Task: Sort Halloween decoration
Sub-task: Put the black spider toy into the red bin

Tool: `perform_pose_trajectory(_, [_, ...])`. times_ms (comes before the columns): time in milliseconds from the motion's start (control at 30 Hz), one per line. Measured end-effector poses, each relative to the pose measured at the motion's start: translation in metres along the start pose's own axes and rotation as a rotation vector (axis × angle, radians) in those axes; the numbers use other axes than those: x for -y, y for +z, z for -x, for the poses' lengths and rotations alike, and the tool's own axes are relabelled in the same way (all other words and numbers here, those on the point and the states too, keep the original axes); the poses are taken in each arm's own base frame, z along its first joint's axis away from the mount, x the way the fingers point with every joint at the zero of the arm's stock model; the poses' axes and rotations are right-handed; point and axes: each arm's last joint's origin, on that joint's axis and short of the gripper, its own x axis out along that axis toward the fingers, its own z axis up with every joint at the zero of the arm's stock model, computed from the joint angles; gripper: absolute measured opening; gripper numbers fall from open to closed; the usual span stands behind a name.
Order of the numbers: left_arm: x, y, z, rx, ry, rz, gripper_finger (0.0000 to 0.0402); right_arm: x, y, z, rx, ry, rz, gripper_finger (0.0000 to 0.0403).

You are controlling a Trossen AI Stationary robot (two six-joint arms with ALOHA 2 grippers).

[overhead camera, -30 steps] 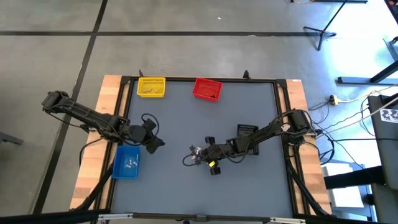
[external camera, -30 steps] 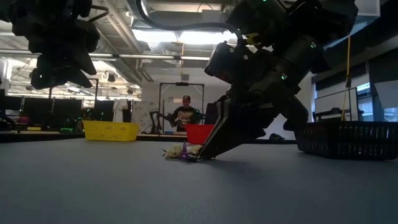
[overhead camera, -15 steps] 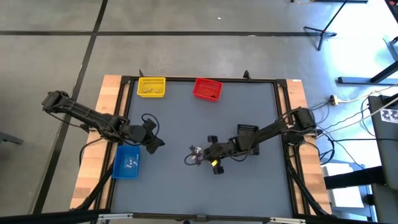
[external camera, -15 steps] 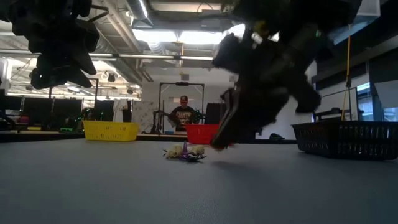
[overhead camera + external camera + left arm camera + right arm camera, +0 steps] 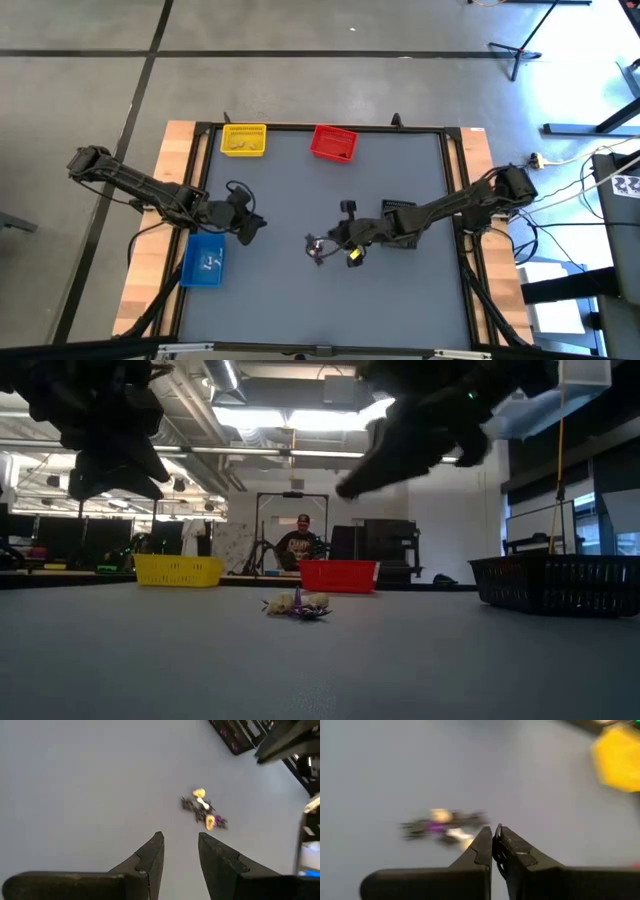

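Trinkets (image 5: pixel 317 246) lie in one small heap near the middle of the grey worktop (image 5: pixel 300 300), showing pale tan, purple and dark bits in the low view (image 5: pixel 297 605) and in both wrist views (image 5: pixel 203 811) (image 5: pixel 442 825). They rest on the surface with nothing touching them.

Just right of the heap, the right pincer (image 5: pixel 338 236) hangs above the worktop with its fingers (image 5: pixel 492 845) clenched together; whether anything is pinched between them cannot be told. In the low view it is raised well clear of the heap (image 5: pixel 352 484).

A black bin (image 5: pixel 398 215) sits farther right, under the right arm. At the far edge stand a yellow bin (image 5: pixel 243 139) and a red bin (image 5: pixel 333 142), side by side. A blue bin (image 5: pixel 205 261) lies near the left edge, with a few small pale bits inside.

The left pincer (image 5: pixel 256 219) waits above the worktop beside the blue bin, well apart from the heap, its fingers (image 5: pixel 152 857) released with a gap between them and holding nothing.

Beyond the worktop, a person (image 5: pixel 298 545) is in the room behind.
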Motion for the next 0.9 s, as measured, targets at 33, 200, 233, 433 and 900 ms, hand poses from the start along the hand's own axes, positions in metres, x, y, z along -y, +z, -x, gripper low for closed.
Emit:
perform_pose_trajectory(33, [0.000, 0.001, 0.000, 0.018, 0.006, -0.015, 0.0114, 0.003, 0.001, 0.002, 0.000, -0.048, 0.023, 0.0020])
perform_pose_trajectory(200, [0.004, 0.006, 0.000, 0.115, 0.002, -0.106, 0.0114, 0.030, -0.001, 0.002, -0.045, -0.255, 0.079, 0.0020])
perform_pose_trajectory(233, [0.005, 0.007, 0.000, 0.133, -0.004, -0.129, 0.0114, 0.037, -0.002, 0.001, -0.055, -0.279, 0.073, 0.0020])
perform_pose_trajectory(433, [0.015, 0.015, 0.002, 0.249, -0.052, -0.278, 0.0114, 0.080, -0.016, -0.005, -0.118, -0.375, 0.017, 0.0020])
perform_pose_trajectory(900, [0.023, 0.021, 0.005, 0.341, -0.085, -0.413, 0.0114, 0.169, -0.057, -0.005, -0.176, -0.420, -0.158, 0.0020])
